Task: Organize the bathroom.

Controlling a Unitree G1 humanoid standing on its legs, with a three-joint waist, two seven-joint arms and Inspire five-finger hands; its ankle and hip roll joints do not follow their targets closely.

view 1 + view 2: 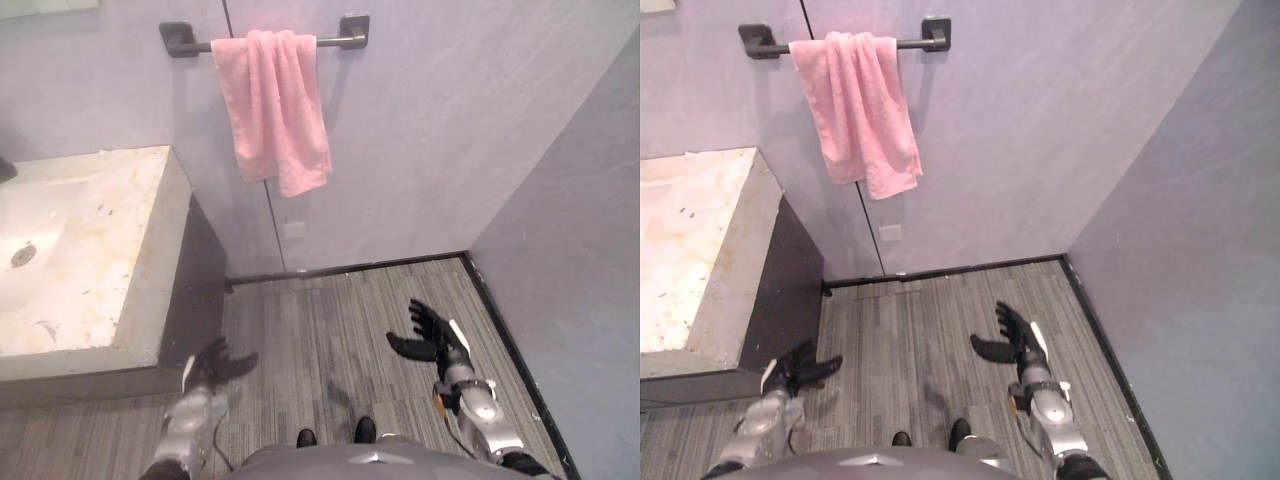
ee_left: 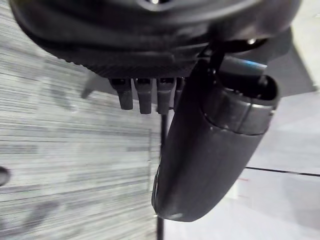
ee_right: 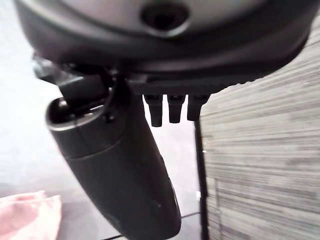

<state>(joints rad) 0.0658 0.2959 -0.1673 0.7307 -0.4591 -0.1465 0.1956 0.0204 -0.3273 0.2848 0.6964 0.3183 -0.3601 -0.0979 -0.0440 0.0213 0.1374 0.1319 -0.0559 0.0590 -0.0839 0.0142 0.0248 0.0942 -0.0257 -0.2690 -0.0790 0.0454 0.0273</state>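
Observation:
A pink towel hangs folded over a dark towel bar high on the pale wall ahead; a corner of the pink towel also appears in the right wrist view. My left hand hovers low over the grey plank floor beside the vanity, fingers straight and empty. My right hand is held out over the floor to the right, fingers spread and holding nothing. Both hands are far below the towel.
A white stone counter with a sink basin stands at the left on a dark cabinet. A side wall closes in on the right. A black skirting strip runs along the floor's far edge.

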